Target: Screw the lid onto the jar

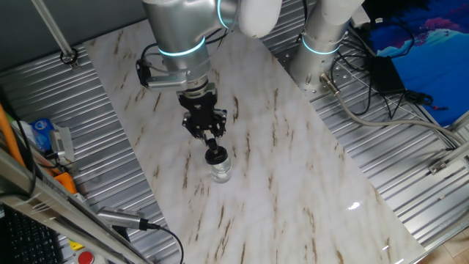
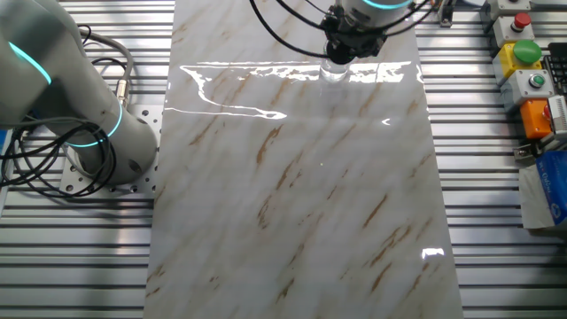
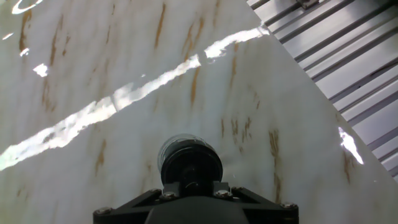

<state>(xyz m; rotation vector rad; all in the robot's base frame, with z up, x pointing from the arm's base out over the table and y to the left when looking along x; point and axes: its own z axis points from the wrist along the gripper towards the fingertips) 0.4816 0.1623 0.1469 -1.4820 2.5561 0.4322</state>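
Left edge of one fixed view: ribbed grey metal bench with an orange tool and a blue-and-white packet at mid-left, a red button at the bottom left. The white marble-pattern tabletop with brown streaks runs diagonally from upper left to lower right. Centre-left of frame: the silver robot arm with glowing cyan ring reaches down from the top, and its black two-finger gripper points down over the small clear glass jar, which stands upright on the marble just left of centre. The small round black lid sits at the jar's mouth, pinched between the gripper fingers. Whether the lid is fully seated cannot be told. Upper right: white arm base, black cables, blue cloth.

The other fixed view: the arm's base joint is at the left, marble in the middle, gripper and jar at top centre in a glare streak, lid not clear here. Right edge: control box with red and green buttons.

Hand view: the lid is at bottom centre, filling the jar opening, glass rim showing just behind it; the gripper body is below, fingertips hidden. Metal bench is in the upper right corner.
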